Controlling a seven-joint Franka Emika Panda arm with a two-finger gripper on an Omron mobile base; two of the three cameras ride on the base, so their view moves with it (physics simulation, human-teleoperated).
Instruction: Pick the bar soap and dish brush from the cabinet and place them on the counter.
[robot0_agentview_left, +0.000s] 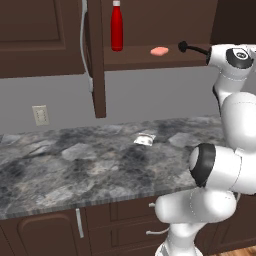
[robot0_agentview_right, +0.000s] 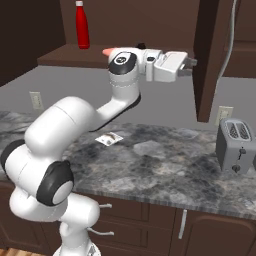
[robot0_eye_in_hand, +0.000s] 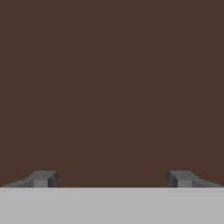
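Flat salmon-pink bar soap sits on the dark brown wooden cabinet shelf, right of the tall red bottle. Looks light, rigid, probably slick; I'd pinch across the short sides. Slim black dish brush lies just right of it: grab mid-handle. My gripper is spread wide, empty, facing plain brown panel.

The cabinet is dark brown wood. On its shelf stand a bright red bottle, a salmon-pink bar soap and a black dish brush. The worktop is grey-and-black marbled stone, carrying a whitish-grey packet and a silver-grey toaster. The fingers are dark grey.
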